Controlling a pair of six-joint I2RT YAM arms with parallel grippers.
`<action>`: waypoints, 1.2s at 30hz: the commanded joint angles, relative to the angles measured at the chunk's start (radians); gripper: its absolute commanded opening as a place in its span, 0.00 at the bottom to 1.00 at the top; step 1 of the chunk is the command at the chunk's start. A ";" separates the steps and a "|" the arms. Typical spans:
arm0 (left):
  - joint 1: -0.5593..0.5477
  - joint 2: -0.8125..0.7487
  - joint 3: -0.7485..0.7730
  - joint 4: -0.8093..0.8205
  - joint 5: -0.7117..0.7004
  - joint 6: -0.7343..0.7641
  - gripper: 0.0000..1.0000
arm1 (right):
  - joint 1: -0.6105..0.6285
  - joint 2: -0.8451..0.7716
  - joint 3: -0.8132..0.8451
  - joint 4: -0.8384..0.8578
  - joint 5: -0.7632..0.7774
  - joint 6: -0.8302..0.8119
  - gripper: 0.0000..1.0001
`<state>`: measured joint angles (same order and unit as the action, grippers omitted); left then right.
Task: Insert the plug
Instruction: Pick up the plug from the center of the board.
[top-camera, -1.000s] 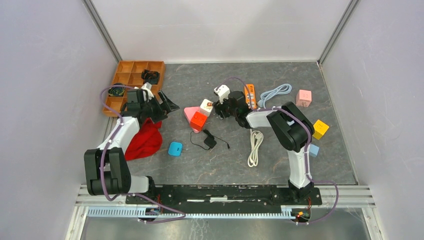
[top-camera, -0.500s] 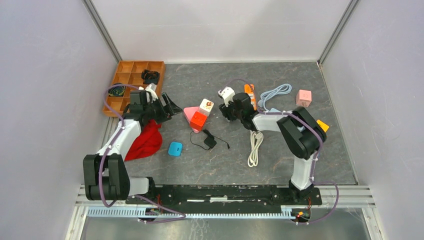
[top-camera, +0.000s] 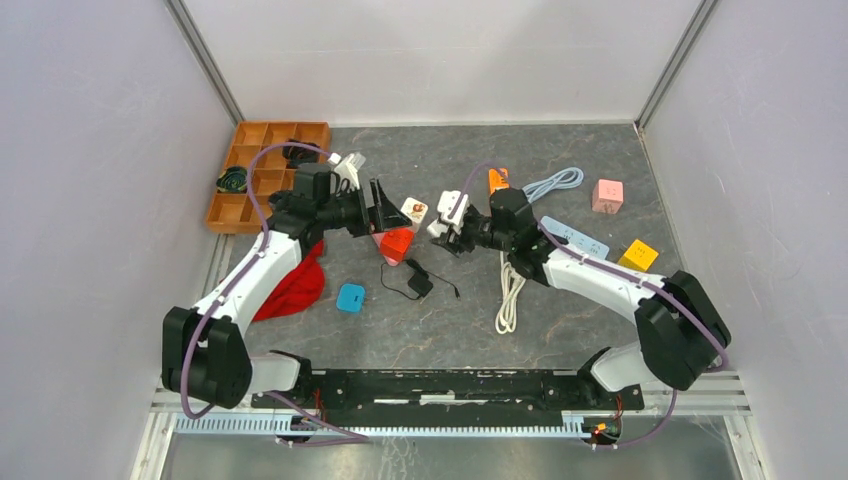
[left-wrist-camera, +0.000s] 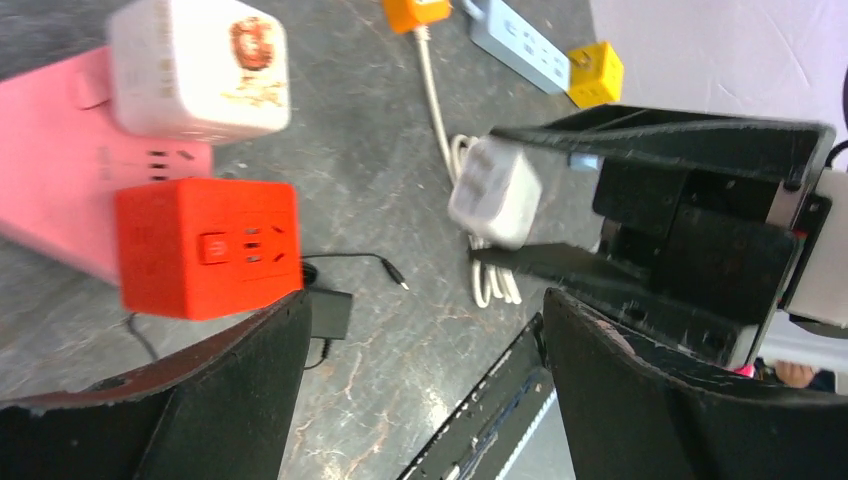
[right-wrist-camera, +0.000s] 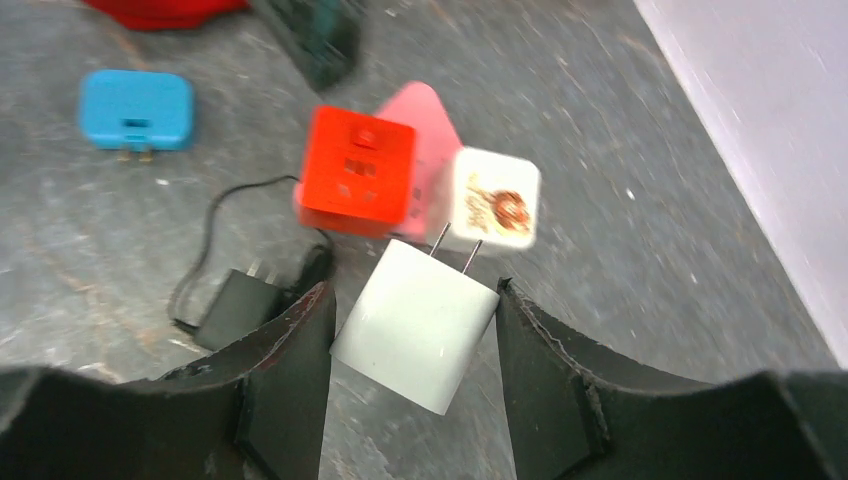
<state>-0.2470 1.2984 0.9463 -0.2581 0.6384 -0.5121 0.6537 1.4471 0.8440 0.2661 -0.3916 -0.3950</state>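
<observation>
The right hand (right-wrist-camera: 412, 295) is closed partway on the white square plug adapter (right-wrist-camera: 415, 330). The adapter is pinched by two opposite sides between the black fingers (right-wrist-camera: 280, 400). It is held tilted above the dark grey stone-patterned worktop (right-wrist-camera: 620, 250). Its two metal prongs are directed toward the white cube socket with a red print (right-wrist-camera: 495, 205). No socket is entered by the prongs, and in the left wrist view the adapter is seen apart from the cube sockets.

The left hand (left-wrist-camera: 425, 310) is spread wide, and nothing is held or touched by it. It is located near the orange-red cube socket (left-wrist-camera: 205, 245).

The pink triangular power strip (right-wrist-camera: 432, 125) is partly covered by both cube sockets. The print on the white cube is too blurred to be identified. In the top view the adapter is largely hidden by the right hand.

A black adapter with a thin cable (right-wrist-camera: 235, 305) lies near the orange-red cube. A blue rounded adapter (right-wrist-camera: 135, 108) lies farther off. A red cloth (right-wrist-camera: 165, 5) is cut off by the upper edge of the right wrist view.
</observation>
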 joint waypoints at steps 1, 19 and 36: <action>-0.043 0.011 0.054 0.026 0.122 -0.001 0.91 | 0.043 -0.052 0.010 -0.031 -0.128 -0.089 0.37; -0.086 0.065 0.058 -0.013 0.298 0.007 0.85 | 0.101 -0.098 0.073 -0.065 -0.262 -0.165 0.38; -0.109 0.037 -0.032 0.305 0.368 -0.373 0.18 | 0.102 -0.242 -0.114 0.257 -0.038 0.030 0.81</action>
<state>-0.3489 1.3708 0.9512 -0.1375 0.9546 -0.6674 0.7528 1.3083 0.8219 0.2523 -0.5522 -0.4469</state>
